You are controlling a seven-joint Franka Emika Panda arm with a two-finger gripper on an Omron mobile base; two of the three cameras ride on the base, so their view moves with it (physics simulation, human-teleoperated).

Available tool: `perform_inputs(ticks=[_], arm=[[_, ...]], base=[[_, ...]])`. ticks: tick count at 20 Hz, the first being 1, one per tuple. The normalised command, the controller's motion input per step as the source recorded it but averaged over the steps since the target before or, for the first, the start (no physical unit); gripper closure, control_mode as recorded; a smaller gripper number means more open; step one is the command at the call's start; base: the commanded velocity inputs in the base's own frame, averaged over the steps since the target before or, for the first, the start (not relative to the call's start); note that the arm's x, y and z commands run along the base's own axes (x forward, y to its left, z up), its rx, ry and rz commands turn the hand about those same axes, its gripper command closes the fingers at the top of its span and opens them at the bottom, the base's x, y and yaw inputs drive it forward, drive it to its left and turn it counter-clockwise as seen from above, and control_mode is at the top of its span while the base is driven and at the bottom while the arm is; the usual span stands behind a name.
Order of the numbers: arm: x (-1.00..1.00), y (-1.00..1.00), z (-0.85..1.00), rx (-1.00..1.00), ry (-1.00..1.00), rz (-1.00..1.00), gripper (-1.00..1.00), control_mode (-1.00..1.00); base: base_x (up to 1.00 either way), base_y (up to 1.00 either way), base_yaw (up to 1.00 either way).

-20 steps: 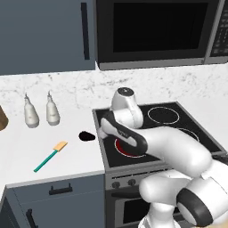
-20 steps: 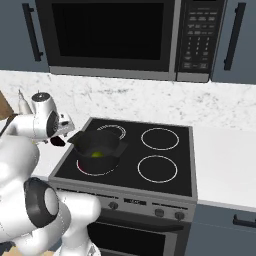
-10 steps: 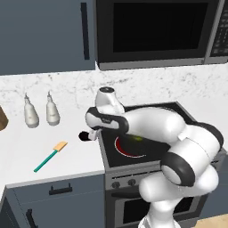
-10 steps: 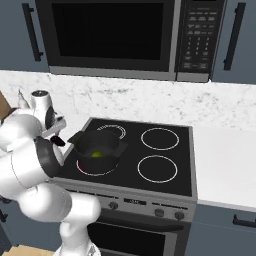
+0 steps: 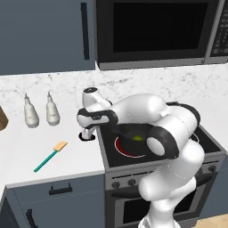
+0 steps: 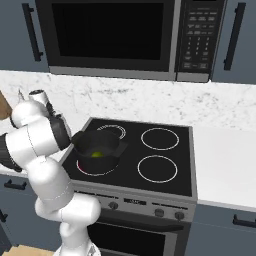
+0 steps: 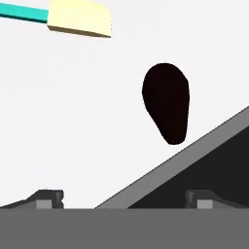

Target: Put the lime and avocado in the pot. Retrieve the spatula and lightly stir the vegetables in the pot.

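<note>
Avocado (image 7: 166, 102): lying on white counter (image 5: 26, 151), narrow end toward stove (image 5: 178, 147) edge. Gripper (image 5: 87, 133): above it, wide open, empty.

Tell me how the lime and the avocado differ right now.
Colour: the lime is yellow-green; the avocado is nearly black.
Shape: the lime looks round; the avocado is egg-shaped, narrowing to one end.
Place: the lime already sits inside the pot on the stove; the avocado lies on the white counter beside the stove's edge, with the open end effector above it.
Both are small fruits, and neither is gripped.
</note>
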Motion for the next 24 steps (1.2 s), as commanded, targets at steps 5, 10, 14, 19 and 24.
perform_inputs(ticks=[5, 10, 14, 19, 24], arm=[[0.27, 0.01, -0.57, -0.03, -0.09, 0.00, -1.00, -1.00], [0.30, 0.18, -0.09, -0.05, -0.08, 0.00, -1.00, -1.00], [0.31, 0.28, -0.03, -0.08, -0.01, 0.01, -1.00, -1.00], [0.28, 0.19, -0.14, -0.07, -0.01, 0.01, -1.00, -1.00], [0.29, 0.09, -0.23, -0.07, 0.00, 0.01, -1.00, -1.00]], base=[[0.00, 0.00, 0.00], [0.00, 0.00, 0.00], [0.00, 0.00, 0.00], [0.00, 0.00, 0.00], [0.00, 0.00, 0.00]])
